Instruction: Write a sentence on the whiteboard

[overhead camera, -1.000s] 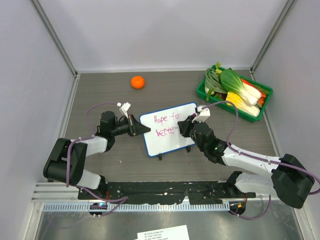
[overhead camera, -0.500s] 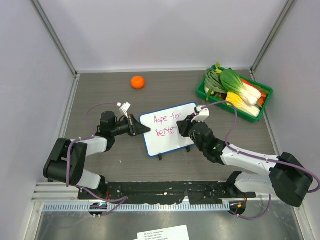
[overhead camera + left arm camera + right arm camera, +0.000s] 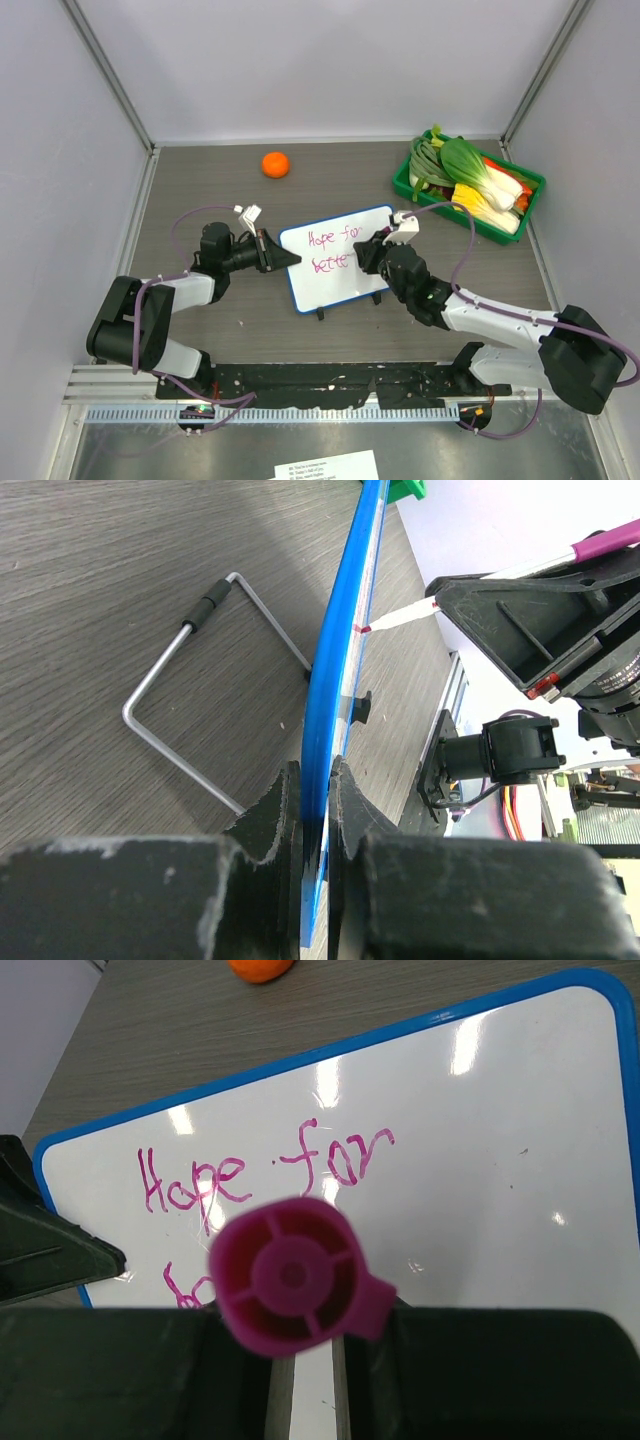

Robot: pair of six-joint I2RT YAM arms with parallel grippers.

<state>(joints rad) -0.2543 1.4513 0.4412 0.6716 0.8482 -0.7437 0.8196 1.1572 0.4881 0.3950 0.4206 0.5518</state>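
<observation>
Our left hand point(image 3: 289, 258) pinched the whiteboard point(image 3: 340, 285) edge mid-worktop point(image 3: 200, 190); our right hand point(image 3: 368, 258) gripped the pink marker point(image 3: 290, 1275) against it. The sentence point(image 3: 331, 250) read "Hope for bette", which we judged unfinished.

Robotics lab test cell: plain white panels point(image 3: 330, 70) on metal posts point(image 3: 108, 75) boxed in a grey table point(image 3: 200, 180). A cabled left arm point(image 3: 165, 292) and right arm point(image 3: 500, 320) stood bolted to a black rail point(image 3: 330, 378) along the frame's bottom edge.
</observation>
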